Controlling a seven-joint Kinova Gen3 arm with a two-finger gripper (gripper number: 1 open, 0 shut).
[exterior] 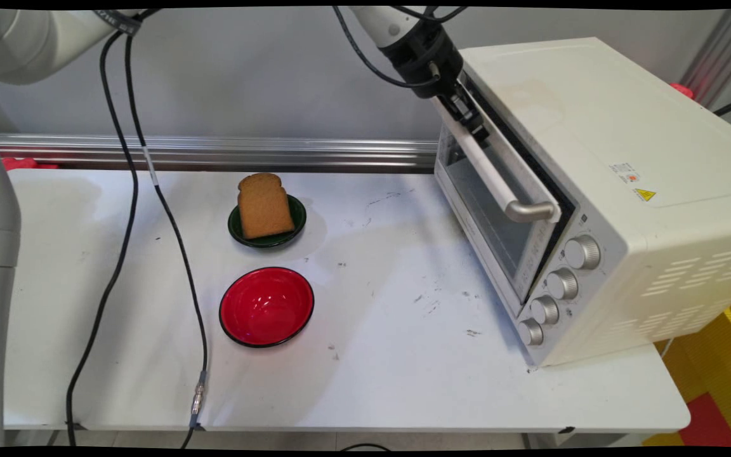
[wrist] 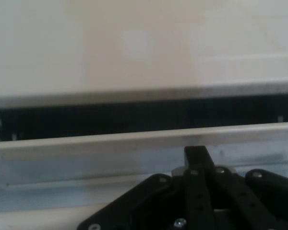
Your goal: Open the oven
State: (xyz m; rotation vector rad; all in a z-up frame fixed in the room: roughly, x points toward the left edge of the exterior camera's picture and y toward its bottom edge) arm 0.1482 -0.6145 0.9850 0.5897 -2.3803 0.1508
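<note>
Nearest the camera, a table (exterior: 403, 381) spans the lower frame. At right stands an oven (exterior: 606, 190), door ajar. Frame centre: red bowl (exterior: 266, 306), toast (exterior: 264, 205) on green plate (exterior: 296, 219). Top centre, gripper (exterior: 470, 124) is near the door handle (exterior: 499, 181).

The white tabletop (exterior: 403, 355) is scuffed with small dark marks, most of them toward its middle and right. A cream toaster oven (exterior: 600, 190) stands on its right end, and left of centre sit a small dark green dish (exterior: 298, 219), toward the back, and a red bowl (exterior: 266, 306) with a black rim in front of it, the two near but apart. Two black cables (exterior: 175, 235) trail down across the left part and over the near edge.
</note>
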